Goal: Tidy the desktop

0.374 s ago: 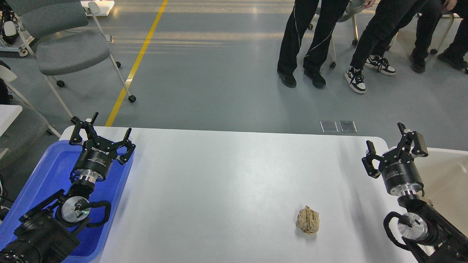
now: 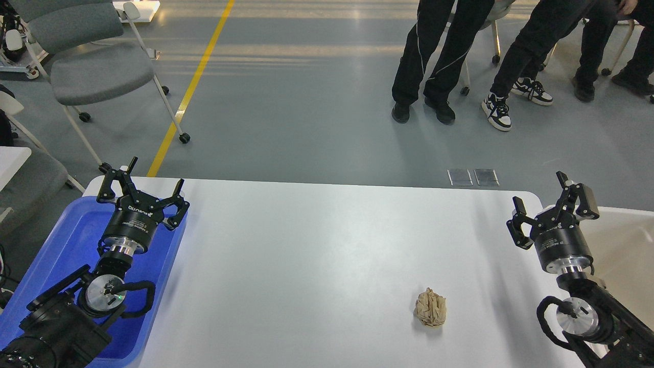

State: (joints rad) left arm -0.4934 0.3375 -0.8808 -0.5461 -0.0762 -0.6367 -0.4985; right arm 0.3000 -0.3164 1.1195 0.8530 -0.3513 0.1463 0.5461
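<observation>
Lying mid-desktop (image 2: 306, 245), crumpled paper (image 2: 430, 314), edges distant

Worktop (image 2: 317, 245) bare across middle and far edge, one crumpled paper wad (image 2: 430, 307) near front right the sole obstacle; blue tray (image 2: 61, 240) bounds left side, beige bin (image 2: 626, 245) bounds right.

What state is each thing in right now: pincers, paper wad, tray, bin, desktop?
left pincer: open, empty, above the tray's far end.
right pincer: open, empty, at the desktop's right edge by the bin.
crumpled paper wad: loose on the desktop, untouched, nearer the right pincer.
blue tray: on the left; visible part holds nothing, rest hidden by the arm.
cream bin: on the right, open top; visible part holds nothing.
desktop: only the wad lies on it.
</observation>
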